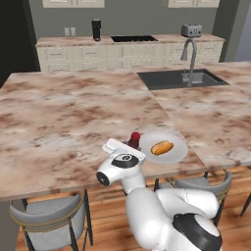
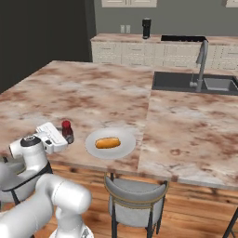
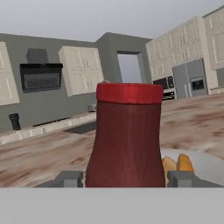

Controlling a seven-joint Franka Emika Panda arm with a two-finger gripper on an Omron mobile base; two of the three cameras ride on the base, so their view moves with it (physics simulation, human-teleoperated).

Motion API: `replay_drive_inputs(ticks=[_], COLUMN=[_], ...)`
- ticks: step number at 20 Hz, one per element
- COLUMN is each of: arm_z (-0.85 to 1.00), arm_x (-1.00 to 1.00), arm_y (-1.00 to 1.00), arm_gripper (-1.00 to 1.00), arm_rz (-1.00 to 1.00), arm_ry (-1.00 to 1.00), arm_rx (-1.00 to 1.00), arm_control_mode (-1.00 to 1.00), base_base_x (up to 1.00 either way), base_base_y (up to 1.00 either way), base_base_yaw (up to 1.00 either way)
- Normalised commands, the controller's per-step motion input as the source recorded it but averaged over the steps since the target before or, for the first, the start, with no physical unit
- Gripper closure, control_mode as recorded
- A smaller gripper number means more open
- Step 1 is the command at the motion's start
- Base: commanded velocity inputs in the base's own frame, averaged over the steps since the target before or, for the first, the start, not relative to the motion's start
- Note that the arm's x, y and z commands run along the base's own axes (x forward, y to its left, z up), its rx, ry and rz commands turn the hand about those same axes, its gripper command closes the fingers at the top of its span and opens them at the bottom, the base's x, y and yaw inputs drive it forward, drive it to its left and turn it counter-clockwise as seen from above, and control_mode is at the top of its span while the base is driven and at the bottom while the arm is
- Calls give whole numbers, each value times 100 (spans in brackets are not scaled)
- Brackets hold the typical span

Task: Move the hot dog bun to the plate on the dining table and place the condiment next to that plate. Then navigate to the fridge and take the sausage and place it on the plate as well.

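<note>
The white arm rises from the base and bends forward, so the hand (image 1: 128,147) lies low and about level at the near edge of the bench (image 1: 59,117). The hand points away from the robot, across the marbled top.

In the hand view, the two dark fingertips (image 3: 69,178) stand on both sides of the lower part of the bottle (image 3: 126,135), very close to its body. They are partly spread, about as wide as the bottle. They seem to hold it.

The dark red bottle with the red cap is upright. From the right base view it is just in front of the hand, but its bottom is hidden, so I cannot tell if it rests on the bench or is held above it. It is just beside the plate (image 1: 177,149), on the plate's left side, and I cannot tell if they touch.

The bun (image 1: 162,147) lies on the white plate, near its middle. The plate rests on the bench near the front edge.
</note>
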Motion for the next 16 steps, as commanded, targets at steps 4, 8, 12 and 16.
replay_drive_inputs(ticks=[4,8,12,16], arm_z=[-20,-21,-20,-21], arm_x=[1,1,6,16], arm_y=[0,5,2,0], arm_gripper=[100,100,100,100], arm_rz=[0,0,0,0], arm_ry=[0,5,2,-1], arm_rx=[0,0,0,0], arm_control_mode=[-100,-100,-100,-100], base_base_x=[0,0,0,0], base_base_y=[0,0,0,0], base_base_yaw=[0,0,0,0])
